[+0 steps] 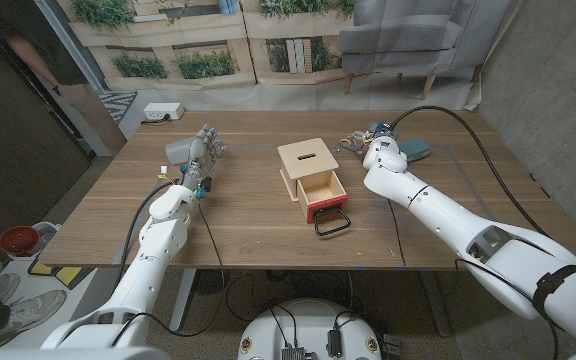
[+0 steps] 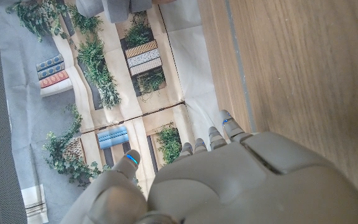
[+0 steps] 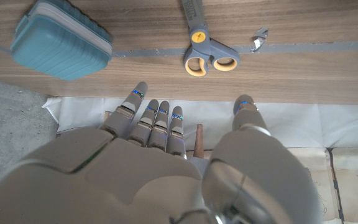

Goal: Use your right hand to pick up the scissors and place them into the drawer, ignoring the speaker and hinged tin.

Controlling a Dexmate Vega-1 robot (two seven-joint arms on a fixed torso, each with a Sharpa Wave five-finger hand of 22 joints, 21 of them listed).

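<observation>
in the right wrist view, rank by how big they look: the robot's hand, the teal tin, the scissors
1. right hand, largest, though it sits nearest the camera
2. teal tin
3. scissors, smallest; the blades are cut off at the picture's edge

Right hand (image 3: 166, 174) open near scissors (image 3: 205, 46), tin (image 3: 62, 40).

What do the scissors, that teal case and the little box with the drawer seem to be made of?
The scissors look like grey and yellow matte plastic at the handles; the blade material is unclear. The teal case has a ribbed, dull surface, so plastic or painted metal. The box appears to be pale unfinished wood, and its open drawer has a red front and a dark loop handle.
</observation>
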